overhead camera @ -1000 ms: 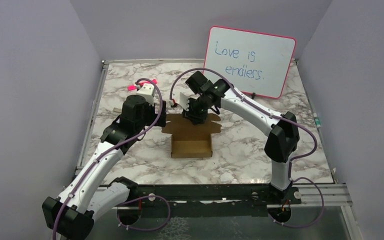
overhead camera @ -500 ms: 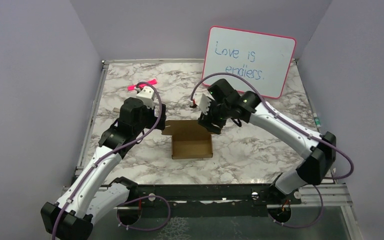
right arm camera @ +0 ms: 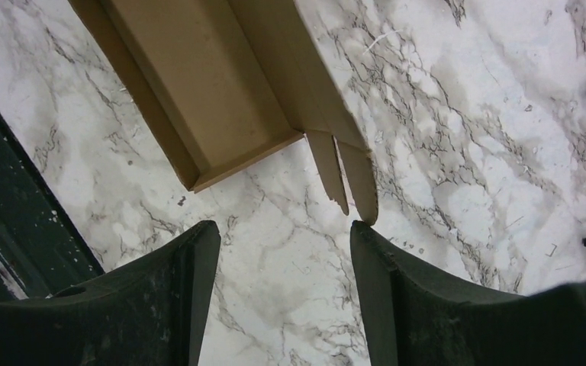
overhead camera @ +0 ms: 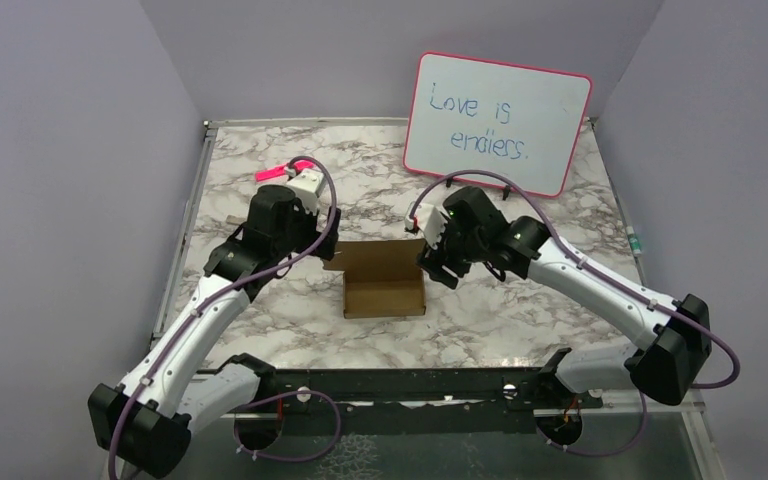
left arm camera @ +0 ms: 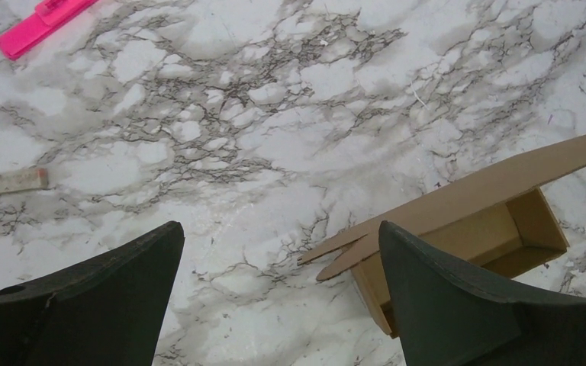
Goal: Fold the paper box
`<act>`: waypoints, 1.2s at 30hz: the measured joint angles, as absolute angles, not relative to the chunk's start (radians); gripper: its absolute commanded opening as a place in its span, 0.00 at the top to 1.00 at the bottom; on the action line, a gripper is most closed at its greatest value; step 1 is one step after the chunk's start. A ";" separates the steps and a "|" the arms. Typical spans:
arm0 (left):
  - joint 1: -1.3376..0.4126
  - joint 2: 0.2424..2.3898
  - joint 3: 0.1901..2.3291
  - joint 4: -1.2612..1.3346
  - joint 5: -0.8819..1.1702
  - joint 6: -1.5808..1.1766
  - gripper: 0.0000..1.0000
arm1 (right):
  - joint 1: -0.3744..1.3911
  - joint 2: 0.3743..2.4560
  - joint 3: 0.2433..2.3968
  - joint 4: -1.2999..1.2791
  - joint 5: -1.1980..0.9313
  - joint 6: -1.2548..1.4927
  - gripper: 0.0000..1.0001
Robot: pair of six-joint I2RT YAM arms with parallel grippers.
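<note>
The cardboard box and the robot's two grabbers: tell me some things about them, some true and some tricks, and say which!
1. The paper box is open on top. True.
2. The left gripper grips the box. False: it is open, with nothing between its fingers.
3. The right gripper is open. True.
4. The whiteboard lies flat. False: it stands propped up at the back.

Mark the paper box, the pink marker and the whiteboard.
paper box (overhead camera: 384, 295): top external view, inner floor
pink marker (left arm camera: 42, 25): left wrist view, barrel
whiteboard (overhead camera: 500, 122): top external view, writing surface
</note>
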State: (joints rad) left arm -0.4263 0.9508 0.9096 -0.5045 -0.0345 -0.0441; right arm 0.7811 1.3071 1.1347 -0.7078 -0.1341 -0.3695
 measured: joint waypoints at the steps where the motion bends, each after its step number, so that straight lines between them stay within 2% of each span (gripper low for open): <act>1: -0.426 0.973 0.921 -0.512 -0.022 -0.039 0.02 | 0.776 1.310 1.130 -0.703 -0.135 -0.373 0.33; 10: -0.426 1.092 0.980 -0.614 0.014 0.000 0.03 | 0.703 1.361 1.130 -0.651 -0.152 -0.424 0.35; 26: -0.426 1.001 1.097 -0.788 -0.033 -0.055 0.02 | 0.693 1.415 1.221 -0.638 -0.182 -0.540 0.35; 36: -0.426 1.020 1.060 -0.806 0.012 -0.116 0.03 | 0.683 1.555 1.279 -0.630 -0.245 -0.635 0.47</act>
